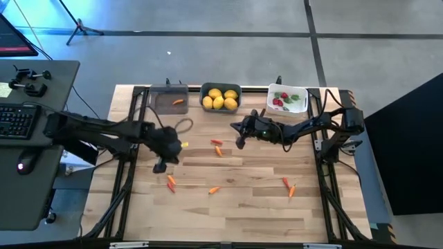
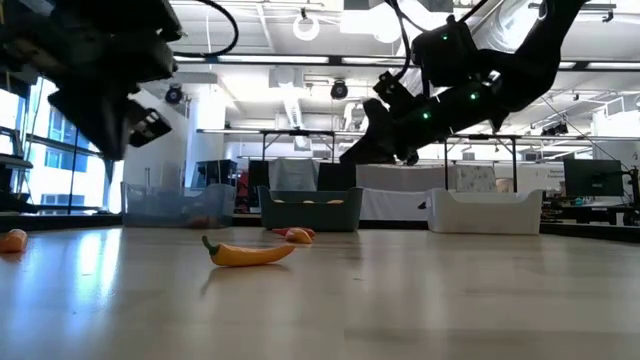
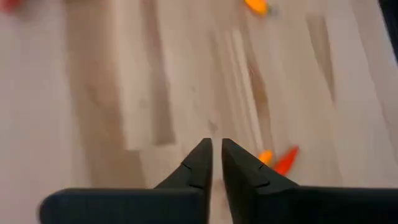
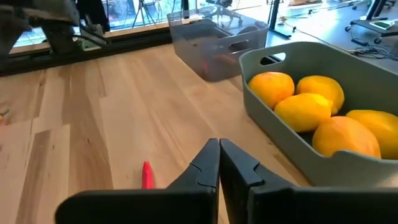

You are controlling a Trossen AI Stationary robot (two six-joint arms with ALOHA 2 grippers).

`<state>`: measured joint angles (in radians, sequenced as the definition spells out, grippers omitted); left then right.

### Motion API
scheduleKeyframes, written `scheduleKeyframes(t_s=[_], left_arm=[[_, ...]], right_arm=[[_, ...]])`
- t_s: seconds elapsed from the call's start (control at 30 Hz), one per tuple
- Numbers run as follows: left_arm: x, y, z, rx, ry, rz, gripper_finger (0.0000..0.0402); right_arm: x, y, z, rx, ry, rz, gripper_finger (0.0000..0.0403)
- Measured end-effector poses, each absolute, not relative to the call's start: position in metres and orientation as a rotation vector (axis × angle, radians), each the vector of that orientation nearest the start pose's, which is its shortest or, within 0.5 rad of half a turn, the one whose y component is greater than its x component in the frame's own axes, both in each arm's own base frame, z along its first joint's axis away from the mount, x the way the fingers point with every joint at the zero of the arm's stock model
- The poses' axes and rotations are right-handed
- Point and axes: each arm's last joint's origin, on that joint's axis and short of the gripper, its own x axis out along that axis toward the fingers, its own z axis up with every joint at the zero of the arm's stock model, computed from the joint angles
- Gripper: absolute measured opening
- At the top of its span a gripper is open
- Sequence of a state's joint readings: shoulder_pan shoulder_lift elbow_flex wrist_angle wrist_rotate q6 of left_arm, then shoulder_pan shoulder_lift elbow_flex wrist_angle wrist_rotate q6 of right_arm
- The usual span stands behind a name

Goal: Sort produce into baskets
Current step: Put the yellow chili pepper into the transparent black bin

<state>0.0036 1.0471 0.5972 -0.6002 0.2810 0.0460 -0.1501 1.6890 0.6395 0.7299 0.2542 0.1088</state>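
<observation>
Three baskets stand along the far edge. The clear-grey one (image 1: 166, 93) holds a chili pepper, the dark teal one (image 1: 220, 87) holds lemons (image 4: 306, 107), and the white one (image 1: 302, 92) holds red and green bits. Loose chili peppers lie on the wood (image 1: 218, 146), (image 1: 171, 182), (image 1: 214, 189), (image 1: 288, 186). My left gripper (image 1: 160, 167) hangs shut above the table's left middle, slanting down, with chili peppers (image 3: 285, 160) just beside its fingertips (image 3: 205, 155). My right gripper (image 1: 239, 143) hovers shut in front of the teal basket, with a red piece (image 4: 147, 175) on the wood beside it.
A yellow-orange pepper-like piece (image 2: 250, 254) lies near the table's middle. Dark frame rails (image 1: 123, 180) run along both table sides. Bare wood (image 1: 235, 221) stretches toward the near edge. A desk with a keyboard (image 1: 17, 121) stands off the table's left.
</observation>
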Motion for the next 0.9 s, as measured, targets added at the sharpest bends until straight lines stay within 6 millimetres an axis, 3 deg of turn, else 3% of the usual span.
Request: scheduleKeyframes(t_s=[0.23, 0.4, 0.73, 0.9], left_arm=[[0.187, -0.037, 0.179, -0.051, 1.158, -0.396, 0.009], [0.192, -0.047, 0.161, -0.087, 1.28, -0.368, 0.0125], [0.198, -0.049, 0.134, -0.126, 1.452, -0.314, 0.0127], [0.198, -0.049, 0.133, -0.125, 1.453, -0.303, 0.0088]], right_arm=[[0.311, -0.054, 0.152, 0.088, 0.31, -0.395, 0.0], [0.311, -0.054, 0.152, 0.071, 0.314, -0.392, 0.0], [0.311, -0.054, 0.151, 0.062, 0.325, -0.391, 0.0], [0.311, -0.054, 0.149, 0.061, 0.342, -0.391, 0.0]])
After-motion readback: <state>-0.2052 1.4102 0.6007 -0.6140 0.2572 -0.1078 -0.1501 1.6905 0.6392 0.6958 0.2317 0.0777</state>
